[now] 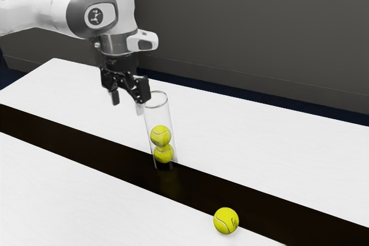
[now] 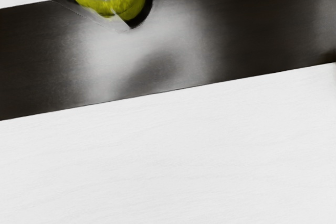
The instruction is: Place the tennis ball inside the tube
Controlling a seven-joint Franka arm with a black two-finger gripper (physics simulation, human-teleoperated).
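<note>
Fingers [image 1: 116,97]: open, tips directed downward, with a clear gap between them. Position: above the surface [image 1: 277,142], at the upper end of the tube [image 1: 148,124]. In the exterior view, one fingertip lies just beside the tube's rim at the exterior view's left; whether it touches the rim cannot be determined

Tube: transparent, open at the top, standing on end on the dark strip [image 1: 75,136] that crosses the surface. Contents: two yellow balls, stacked. The lower ball [image 1: 164,155] sits near the base; the upper ball [image 1: 160,135] rests directly on it. The wrist view gives the curved rim with yellow balls inside, and a pale reflection on the dark strip beside the base

Tennis ball [image 1: 226,221]: one loose unit, outside the tube and well apart from the fingers. Location: at the edge of the dark strip, toward the exterior view's right from the tube and nearer the camera

Arm [image 1: 40,10]: white, entering from the exterior view's left. Background: a dark grey wall [image 1: 248,33]
</note>
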